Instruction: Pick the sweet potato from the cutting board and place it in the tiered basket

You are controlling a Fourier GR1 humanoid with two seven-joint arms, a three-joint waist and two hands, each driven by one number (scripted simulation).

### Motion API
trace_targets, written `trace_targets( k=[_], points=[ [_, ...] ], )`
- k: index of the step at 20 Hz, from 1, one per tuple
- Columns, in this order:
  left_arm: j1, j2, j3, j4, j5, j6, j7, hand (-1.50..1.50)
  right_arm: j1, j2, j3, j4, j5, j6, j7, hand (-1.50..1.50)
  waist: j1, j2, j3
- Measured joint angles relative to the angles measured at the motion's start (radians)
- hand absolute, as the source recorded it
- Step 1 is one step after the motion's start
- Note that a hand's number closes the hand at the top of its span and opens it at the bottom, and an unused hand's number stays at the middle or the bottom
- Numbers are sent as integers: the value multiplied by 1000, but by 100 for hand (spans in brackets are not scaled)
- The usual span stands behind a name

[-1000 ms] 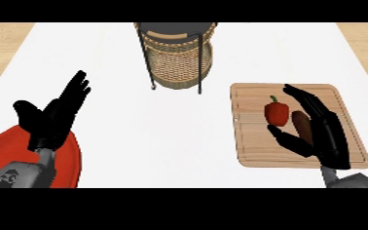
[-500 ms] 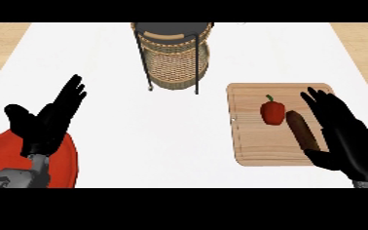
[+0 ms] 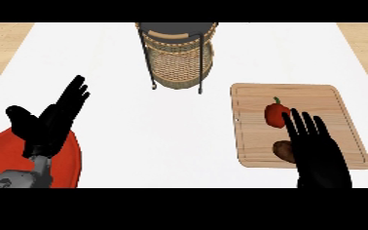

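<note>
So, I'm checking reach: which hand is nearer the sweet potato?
Right. The right hand hangs over the sweet potato on the cutting board; the left hand rests far across the counter.

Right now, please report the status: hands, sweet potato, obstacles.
Both hands open; right hand over cutting board, left hand resting. Sweet potato on board, partly hidden. Red pepper beside it.

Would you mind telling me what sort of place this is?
Probably a kitchen counter: a wooden cutting board holds a red pepper and a sweet potato, with a wicker tiered basket behind.
</note>
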Motion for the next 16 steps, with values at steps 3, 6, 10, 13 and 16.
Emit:
trace_targets(
  k=[3,6,10,13,16],
  points=[
    [11,4,12,-34,1,-7,20,0,-35,101,41,-4,62,80,106,-150,5,2,2],
    [26,1,29,-50,-4,-23,25,0,-61,170,35,27,102,118,129,-150,5,4,4],
    [24,-21,35,-42,-27,-26,22,0,-58,202,-4,115,149,95,122,-150,2,5,5],
    [22,-45,40,-18,-49,-41,1,0,-48,216,-34,158,181,85,111,-150,0,6,5],
    [14,-62,51,-21,-65,-45,13,0,-40,208,-73,222,206,38,56,-150,0,6,6]
  ],
)
